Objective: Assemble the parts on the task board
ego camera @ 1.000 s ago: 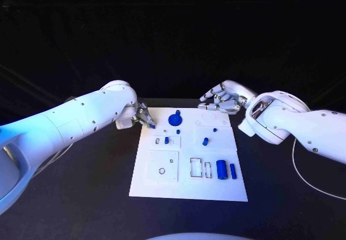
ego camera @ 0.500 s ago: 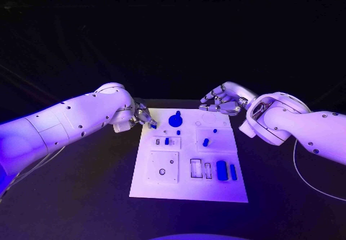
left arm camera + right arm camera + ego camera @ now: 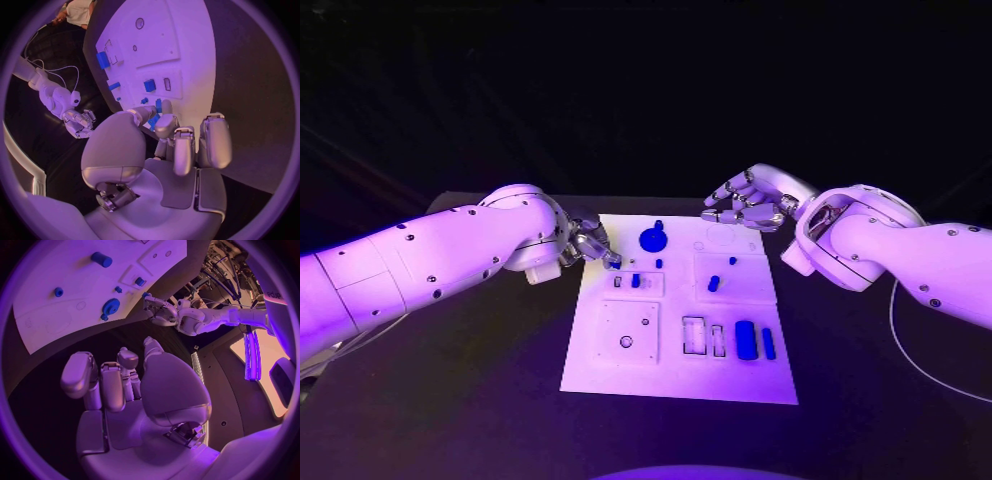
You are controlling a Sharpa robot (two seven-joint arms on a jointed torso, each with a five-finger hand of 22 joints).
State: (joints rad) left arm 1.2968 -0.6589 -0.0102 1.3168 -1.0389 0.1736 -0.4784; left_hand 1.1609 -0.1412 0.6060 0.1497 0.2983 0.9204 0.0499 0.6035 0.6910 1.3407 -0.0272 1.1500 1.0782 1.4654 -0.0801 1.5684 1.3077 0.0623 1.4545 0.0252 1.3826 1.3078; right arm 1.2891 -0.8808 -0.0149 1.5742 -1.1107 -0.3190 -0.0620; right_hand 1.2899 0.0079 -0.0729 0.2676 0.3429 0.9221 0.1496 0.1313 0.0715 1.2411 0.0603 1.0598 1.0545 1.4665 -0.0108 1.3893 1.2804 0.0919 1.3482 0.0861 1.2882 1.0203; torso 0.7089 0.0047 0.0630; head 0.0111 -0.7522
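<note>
While the left hand (image 3: 584, 243) pinches a small blue part (image 3: 613, 265) at the task board (image 3: 678, 375) left edge, the right hand (image 3: 744, 205) hovers upper right, fingers curled, empty.

Right robot hand (image 3: 125, 390) over dark counter (image 3: 50, 370), fingers curled in, nothing in grasp. White board (image 3: 56, 315) just beyond fingertips. On board: blue round gear-like part (image 3: 110, 306), blue cylinder (image 3: 100, 259), small blue pieces. Left robot hand (image 3: 159, 310) at board's far edge, pinching small blue piece (image 3: 145, 295).
</note>
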